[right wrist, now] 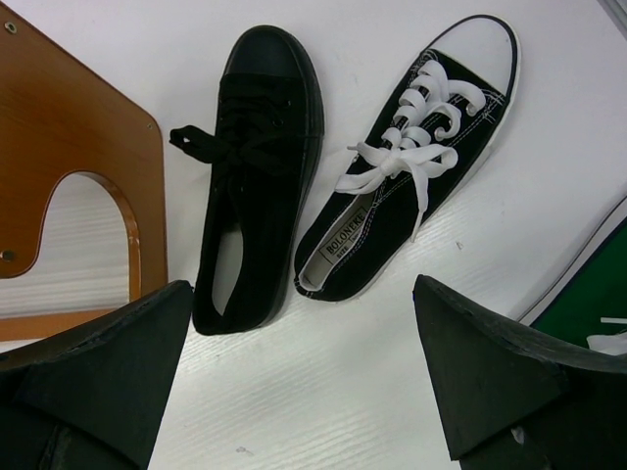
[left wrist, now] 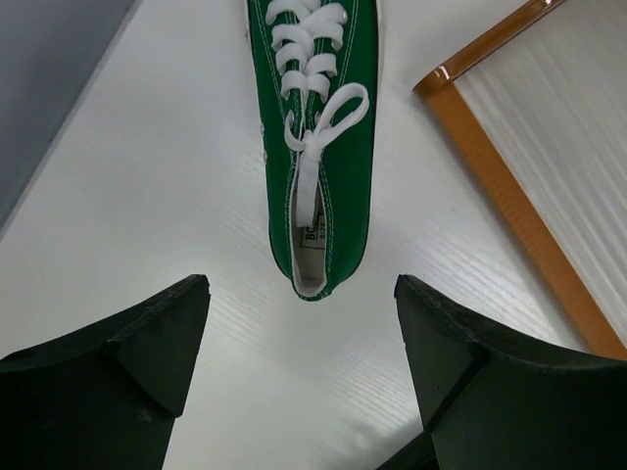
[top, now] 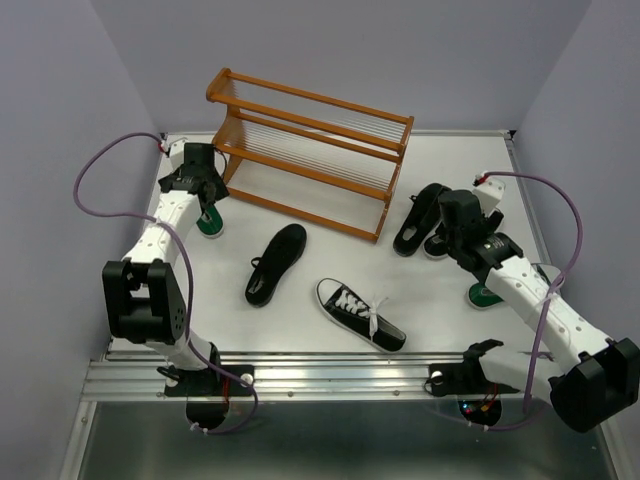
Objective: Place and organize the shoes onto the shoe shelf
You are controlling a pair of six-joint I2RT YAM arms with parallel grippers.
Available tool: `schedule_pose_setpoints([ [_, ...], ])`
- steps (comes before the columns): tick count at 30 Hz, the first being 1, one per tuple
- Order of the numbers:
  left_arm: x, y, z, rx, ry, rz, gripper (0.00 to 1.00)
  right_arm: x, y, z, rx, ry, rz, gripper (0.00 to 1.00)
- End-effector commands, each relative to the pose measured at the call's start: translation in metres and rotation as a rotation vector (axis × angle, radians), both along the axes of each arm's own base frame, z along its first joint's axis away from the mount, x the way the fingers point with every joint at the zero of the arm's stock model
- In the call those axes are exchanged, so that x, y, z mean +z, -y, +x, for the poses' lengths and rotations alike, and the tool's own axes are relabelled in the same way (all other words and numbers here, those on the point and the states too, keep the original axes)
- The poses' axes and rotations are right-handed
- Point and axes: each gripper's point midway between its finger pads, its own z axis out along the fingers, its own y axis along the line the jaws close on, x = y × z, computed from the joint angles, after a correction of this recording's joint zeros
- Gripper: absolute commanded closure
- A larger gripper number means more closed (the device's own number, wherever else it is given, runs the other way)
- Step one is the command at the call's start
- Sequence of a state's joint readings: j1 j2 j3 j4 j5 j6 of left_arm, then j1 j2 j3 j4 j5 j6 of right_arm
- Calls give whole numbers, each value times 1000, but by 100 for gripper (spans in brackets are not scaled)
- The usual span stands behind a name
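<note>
The shoe shelf (top: 310,150) stands empty at the back. My left gripper (top: 207,203) is open just above the heel of a green sneaker (top: 210,225); in the left wrist view the gripper (left wrist: 304,333) hovers behind that sneaker (left wrist: 318,147), not touching it. My right gripper (top: 450,225) is open over an all-black shoe (top: 415,220) and a black sneaker with white laces (top: 438,242). In the right wrist view the gripper (right wrist: 299,362) sits behind the heels of the all-black shoe (right wrist: 255,176) and the black sneaker (right wrist: 411,166). A second green sneaker (top: 485,295) lies partly under the right arm.
Another all-black shoe (top: 277,262) and another black sneaker with white laces (top: 360,313) lie in the middle of the table. The shelf's side frame shows in the left wrist view (left wrist: 509,196) and in the right wrist view (right wrist: 69,147). Grey walls close in both sides.
</note>
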State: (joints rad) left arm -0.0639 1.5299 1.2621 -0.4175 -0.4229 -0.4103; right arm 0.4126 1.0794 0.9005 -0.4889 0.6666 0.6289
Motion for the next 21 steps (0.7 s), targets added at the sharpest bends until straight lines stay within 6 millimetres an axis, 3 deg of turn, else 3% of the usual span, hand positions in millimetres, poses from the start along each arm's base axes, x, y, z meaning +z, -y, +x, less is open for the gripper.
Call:
schedule_pose_setpoints([
  [1,1,-10,9,29,-12,-24,14,18,-5,11,18,66,18,0],
  [7,-42,-16,16,41,-120,-28,22,24,-12,14,42,99,53,0],
  [11,-54,-12,23,21,-121,-45,23,22,-16,14,62,108,73,0],
  [12,-56,-25,23,49,-124,-47,23,21,-16,14,63,105,73,0],
  [21,-64,-42,47,48,-100,-56,26,24,-14,15,58,110,58,0],
])
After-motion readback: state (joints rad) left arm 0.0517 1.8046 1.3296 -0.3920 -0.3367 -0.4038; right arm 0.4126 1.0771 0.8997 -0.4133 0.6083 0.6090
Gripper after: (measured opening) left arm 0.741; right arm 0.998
